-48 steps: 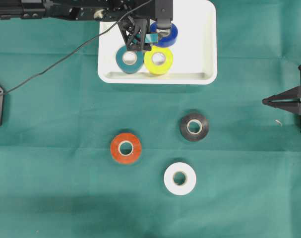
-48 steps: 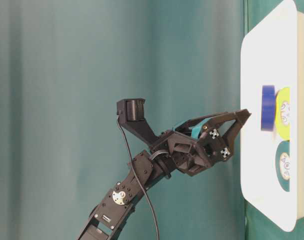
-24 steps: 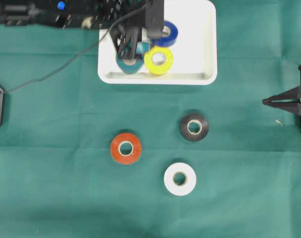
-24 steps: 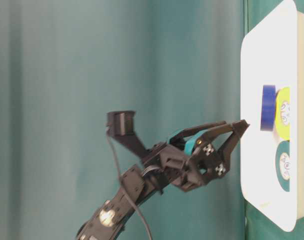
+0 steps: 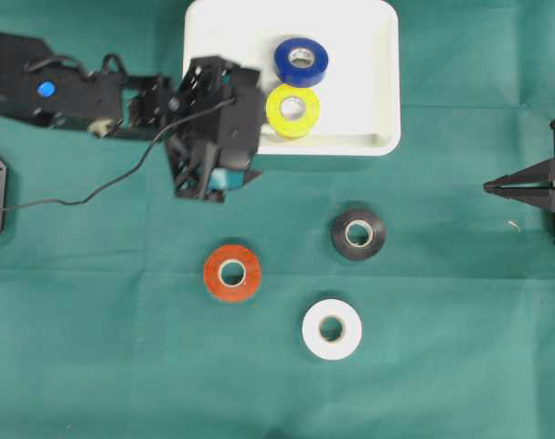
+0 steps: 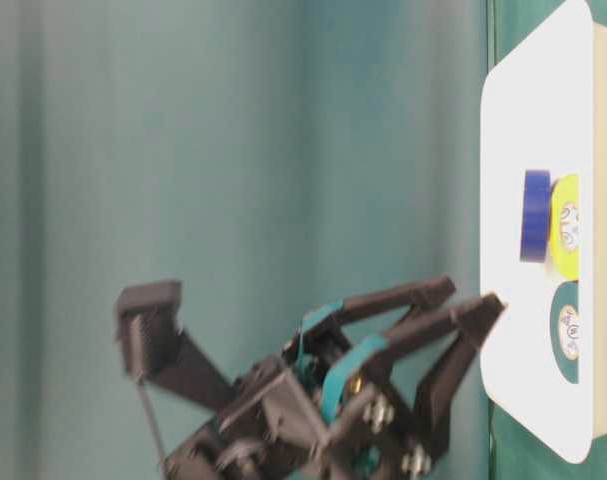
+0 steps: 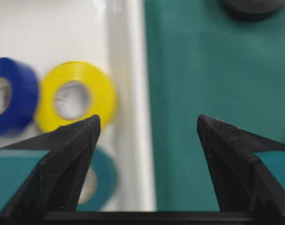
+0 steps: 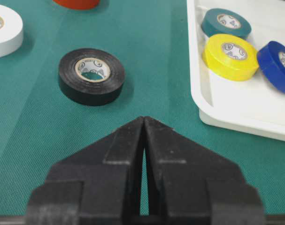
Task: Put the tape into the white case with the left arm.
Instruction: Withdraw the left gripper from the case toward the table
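Left gripper [image 5: 224, 178] withdrawn from white case [image 5: 378, 55], jaws wide, empty; blue tape [image 5: 301, 61] deposited; three rolls remain outside.

Green cloth [image 5: 460, 347] under everything, lightly creased.

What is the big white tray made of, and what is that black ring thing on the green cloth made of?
The shallow white rectangular tray looks like smooth moulded plastic: rounded corners, a raised rim and a soft sheen. The black ring looks like a roll of glossy vinyl tape wound around a pale, printed core, probably cardboard. The green cloth looks like matte woven fabric, since it shows faint creases.
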